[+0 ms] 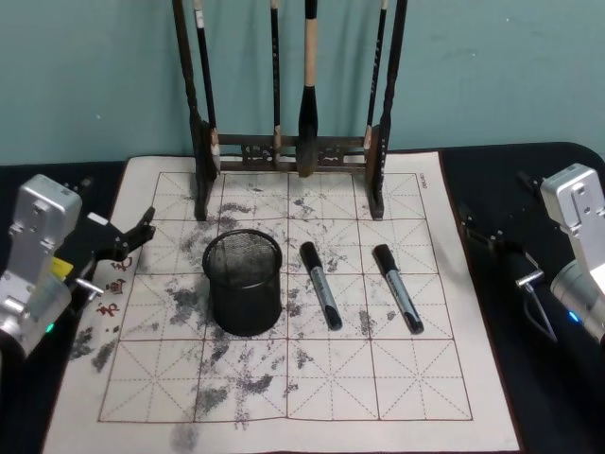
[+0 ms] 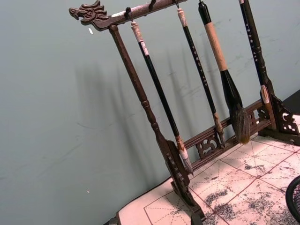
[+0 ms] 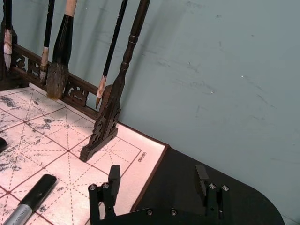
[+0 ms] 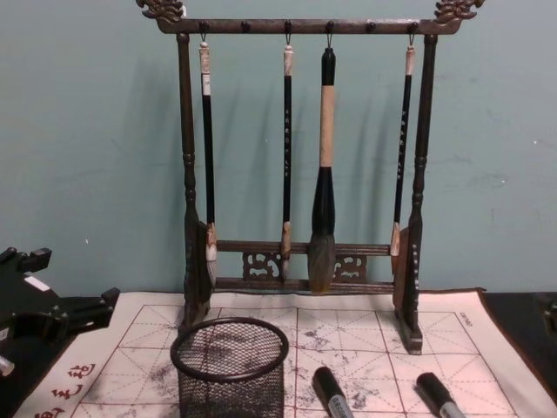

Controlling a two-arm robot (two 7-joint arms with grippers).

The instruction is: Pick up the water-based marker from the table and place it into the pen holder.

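Pre-grasp; nothing lifted yet. Two candidates lie flat on the mat [image 1: 406, 378], right of the pen holder [image 1: 243, 305]: left marker [image 1: 320, 285] near it, right marker [image 1: 397, 288] farther right. Right end effector [image 3: 158, 172] wide open over the tabletop [image 1: 539, 397], off the mat's right edge. Left end effector [image 1: 132, 235] at the mat's left edge, spread cannot tell. Next, probably: right arm swings left and drops astride the right marker's barrel

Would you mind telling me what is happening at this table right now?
A marker and a second marker lie on the mat, right of the pen holder, both untouched. The left pincer hangs by the mat's left edge; the right pincer, open, by its right edge.
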